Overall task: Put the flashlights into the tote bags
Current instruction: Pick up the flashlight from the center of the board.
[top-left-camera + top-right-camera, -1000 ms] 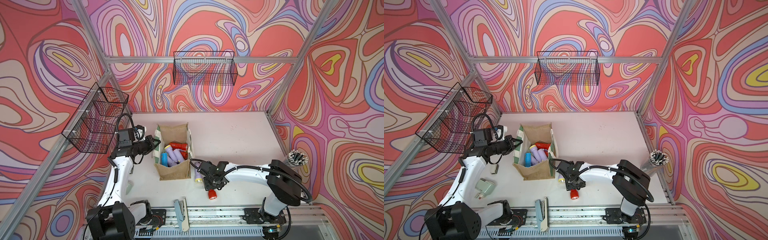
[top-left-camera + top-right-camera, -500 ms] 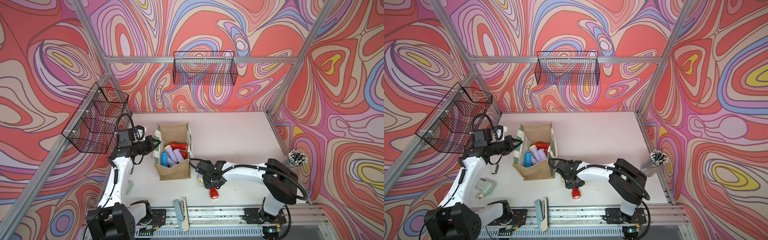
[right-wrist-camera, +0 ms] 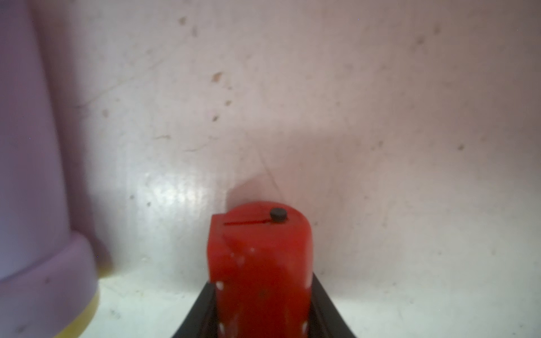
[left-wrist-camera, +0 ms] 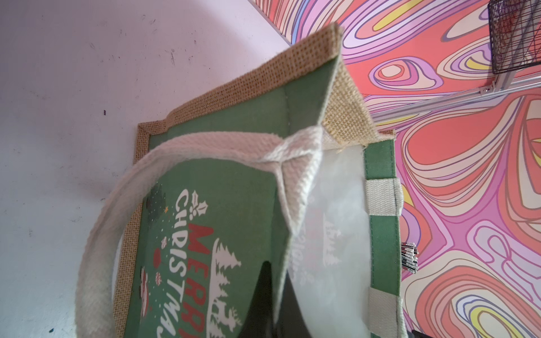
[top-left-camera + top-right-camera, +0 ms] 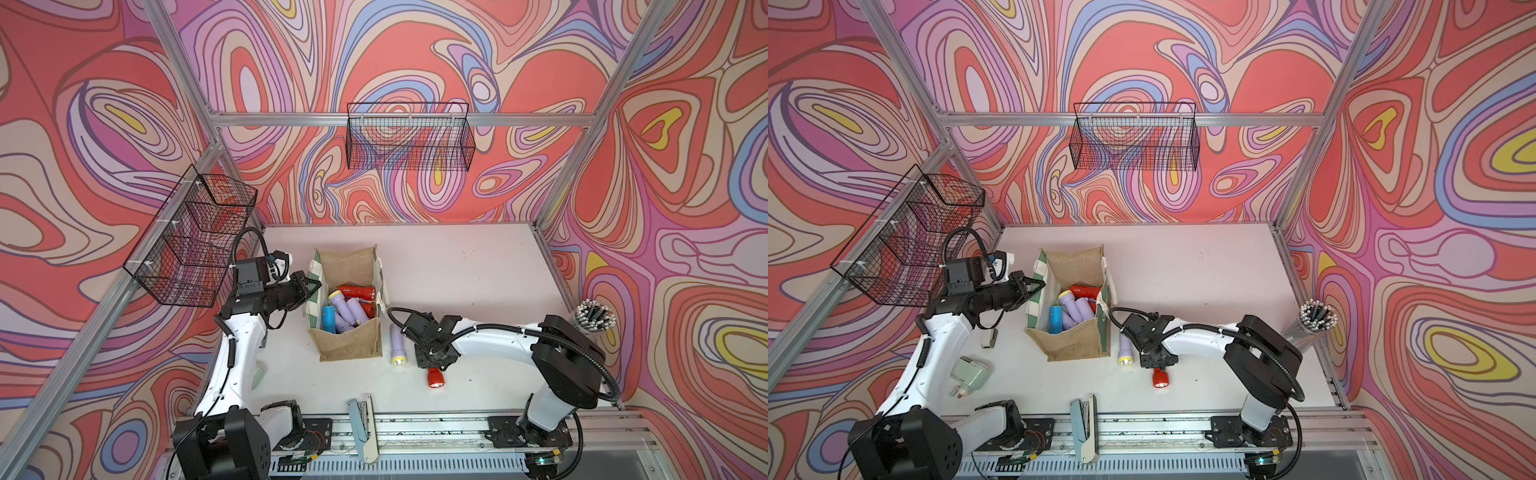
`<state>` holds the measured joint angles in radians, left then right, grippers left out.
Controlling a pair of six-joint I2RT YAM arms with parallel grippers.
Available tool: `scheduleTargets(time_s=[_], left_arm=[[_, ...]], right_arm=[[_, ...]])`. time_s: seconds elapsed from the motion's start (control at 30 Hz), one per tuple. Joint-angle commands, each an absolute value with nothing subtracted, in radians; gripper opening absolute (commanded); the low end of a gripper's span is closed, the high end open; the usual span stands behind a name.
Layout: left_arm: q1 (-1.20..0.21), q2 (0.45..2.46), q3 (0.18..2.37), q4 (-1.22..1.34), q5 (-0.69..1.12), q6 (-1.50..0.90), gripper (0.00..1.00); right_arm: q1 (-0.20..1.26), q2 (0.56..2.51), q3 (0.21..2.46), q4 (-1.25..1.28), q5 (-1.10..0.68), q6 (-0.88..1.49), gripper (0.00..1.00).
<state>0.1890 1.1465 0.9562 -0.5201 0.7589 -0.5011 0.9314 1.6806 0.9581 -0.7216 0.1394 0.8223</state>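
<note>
Right now, your right hand (image 5: 433,360) sits low over the surface (image 5: 478,270), jaws narrowed onto a red flashlight (image 5: 435,377). It lies level with its lens toward 6 o'clock. In the right wrist view its barrel (image 3: 260,263) runs between the black fingers (image 3: 199,316). At its 9 o'clock a lilac flashlight (image 5: 397,347) lies loose, yellow rim toward 6, just beside the tote bag (image 5: 351,353). The bag stands upright and open at 9 o'clock from the surface's middle, holding red, blue and lilac flashlights (image 5: 353,311). Your left hand (image 5: 309,286) is pinched shut on the bag's 9 o'clock wall, at the rim. In the left wrist view the white handle (image 4: 123,219) loops over the green printed panel.
</note>
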Motion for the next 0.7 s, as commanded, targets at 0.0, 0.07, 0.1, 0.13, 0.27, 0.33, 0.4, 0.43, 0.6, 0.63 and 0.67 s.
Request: scheduleTargets(time_s=[0.0, 0.07, 0.1, 0.13, 0.27, 0.33, 0.4, 0.43, 0.6, 0.63, 0.67], left_arm=[[0.188, 1.123, 0.977, -0.525, 0.777, -0.489, 0.00], [0.187, 1.121, 0.977, -0.525, 0.778, -0.489, 0.00], [0.189, 1.121, 0.977, -0.525, 0.777, -0.489, 0.00], [0.189, 1.120, 0.977, -0.525, 0.776, -0.489, 0.00], [0.188, 1.129, 0.992, -0.533, 0.774, -0.488, 0.00], [0.189, 1.134, 0.996, -0.528, 0.776, -0.490, 0.00], [0.187, 1.139, 0.996, -0.521, 0.778, -0.497, 0.00], [0.189, 1.142, 0.995, -0.519, 0.781, -0.501, 0.00], [0.188, 1.139, 0.993, -0.527, 0.772, -0.499, 0.00], [0.186, 1.137, 0.992, -0.532, 0.768, -0.495, 0.00], [0.187, 1.139, 0.991, -0.535, 0.765, -0.494, 0.00]], right_arm=[[0.883, 1.636, 0.921, -0.763, 0.209, 0.813, 0.31], [0.848, 1.610, 0.912, -0.768, 0.221, 0.796, 0.31], [0.829, 1.596, 0.907, -0.771, 0.226, 0.789, 0.31], [0.812, 1.584, 0.908, -0.779, 0.235, 0.783, 0.30], [0.751, 1.507, 0.947, -0.808, 0.305, 0.730, 0.31], [0.725, 1.475, 0.990, -0.822, 0.337, 0.698, 0.30], [0.710, 1.454, 1.052, -0.834, 0.365, 0.671, 0.30], [0.708, 1.448, 1.099, -0.842, 0.374, 0.660, 0.30], [0.707, 1.451, 1.359, -0.858, 0.350, 0.554, 0.30], [0.708, 1.456, 1.407, -0.855, 0.350, 0.529, 0.30], [0.706, 1.461, 1.451, -0.849, 0.350, 0.508, 0.30]])
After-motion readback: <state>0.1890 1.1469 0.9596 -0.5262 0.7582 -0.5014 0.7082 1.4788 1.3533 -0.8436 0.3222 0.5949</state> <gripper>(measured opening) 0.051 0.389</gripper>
